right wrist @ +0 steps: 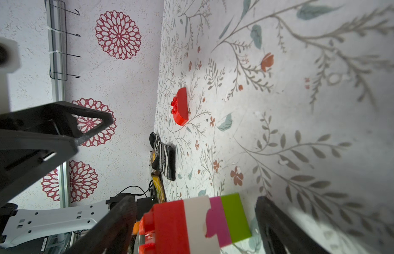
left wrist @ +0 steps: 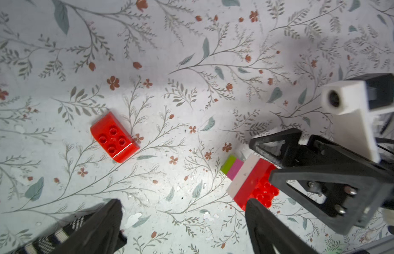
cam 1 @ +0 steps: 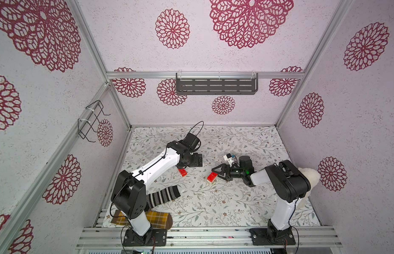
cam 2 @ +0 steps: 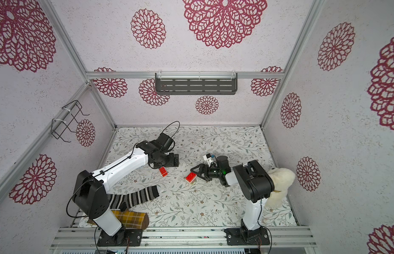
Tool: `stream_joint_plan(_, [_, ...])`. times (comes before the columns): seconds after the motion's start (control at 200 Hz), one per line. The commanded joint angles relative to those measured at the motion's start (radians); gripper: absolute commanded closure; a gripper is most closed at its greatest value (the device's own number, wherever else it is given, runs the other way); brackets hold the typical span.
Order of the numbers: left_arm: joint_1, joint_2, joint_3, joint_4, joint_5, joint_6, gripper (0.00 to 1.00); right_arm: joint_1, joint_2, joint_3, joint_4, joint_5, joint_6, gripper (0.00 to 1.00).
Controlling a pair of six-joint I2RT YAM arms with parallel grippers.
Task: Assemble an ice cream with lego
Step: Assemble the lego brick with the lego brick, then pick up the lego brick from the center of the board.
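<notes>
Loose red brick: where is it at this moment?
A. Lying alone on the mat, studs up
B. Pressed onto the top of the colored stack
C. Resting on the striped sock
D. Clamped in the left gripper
A: in the left wrist view the red brick lies studs up on the mat, apart from the stack, and nothing grips it.

Appearing as robot lab test cell. Aluminium frame [cam 1: 205, 75] enclosing booth; patterned panels [cam 1: 136, 44] lining sides. Left arm [cam 1: 156, 165] and right arm [cam 1: 281, 211] sitting bolted on slotted rail [cam 1: 213, 236] at floral table [cam 1: 224, 204] edge. Shelf [cam 1: 216, 86] and wire rack [cam 1: 91, 121] hanging from frame by zip ties.
</notes>
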Motion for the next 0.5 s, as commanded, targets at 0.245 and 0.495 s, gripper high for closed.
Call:
stream_joint_plan(0.245, [0.139, 0.008, -0.141, 0.073, 0.179, -0.118, 0.1, -0.001, -0.137, -0.053, 0.11, 0.048, -0.007, 0.07])
stream_joint_plan(0.495, [0.156, 0.083, -0.085, 0.081, 0.107, -0.318, 0.13, -0.021, -0.273, -0.076, -0.058, 0.195, -0.118, 0.07])
